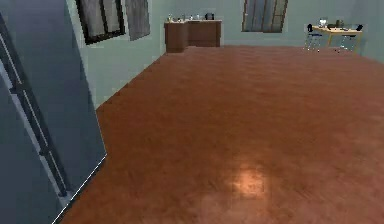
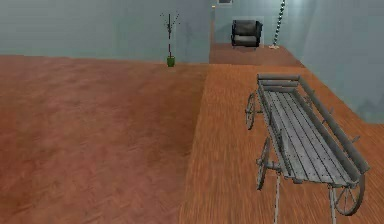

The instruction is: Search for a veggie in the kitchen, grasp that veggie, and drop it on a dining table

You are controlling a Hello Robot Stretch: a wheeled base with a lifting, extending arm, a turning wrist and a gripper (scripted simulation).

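Reddish-brown floor (image 1: 240,110) with fine plank lines and a pale patch of sheen; slate-blue fridge (image 1: 40,120) with grey handles; pale blue-green wall (image 1: 115,60); dark-framed window (image 1: 100,18); brown wooden counter (image 1: 190,35). In the arm side view, weathered grey planked cart (image 2: 300,125), dark grey armchair (image 2: 246,33), thin greenish plant (image 2: 171,40) in a green pot.

In the forward view the wooden floor (image 1: 240,130) gave wide passage from near to far. A tall grey appliance (image 1: 40,110) blocked the near left. Against the far wall stood a brown counter (image 1: 190,34), and at the far right a pale table (image 1: 338,32) with chairs. In the arm side view a wheeled wooden cart (image 2: 300,125) filled the near right. Left of it the floor lay free, up to a far potted plant (image 2: 170,45) and a dark armchair (image 2: 246,33).
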